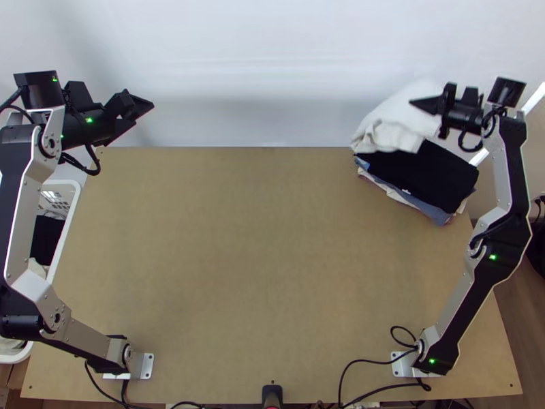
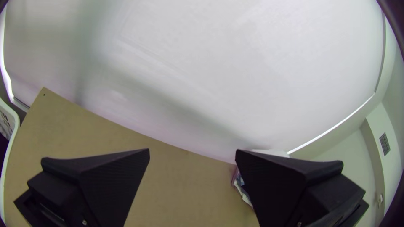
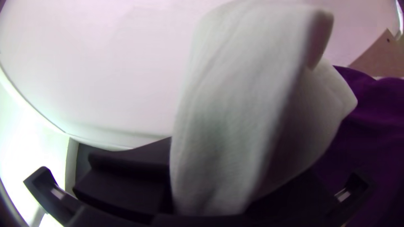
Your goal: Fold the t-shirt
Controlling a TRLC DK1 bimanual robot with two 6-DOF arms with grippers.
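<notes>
Gripping white cloth (image 1: 388, 126), right claw (image 1: 413, 103) near far-right corner of table (image 1: 272, 259).

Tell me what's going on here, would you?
The robot's right tool has a white cloth, presumably the t-shirt, between its fingers. The cloth looks bunched or loosely folded, at the far side of a stack of clothes on the right of the table. The left tool hangs open, holding nothing, near the table's far left corner. I can't tell whether the right arm is setting the cloth down or picking it up.
</notes>
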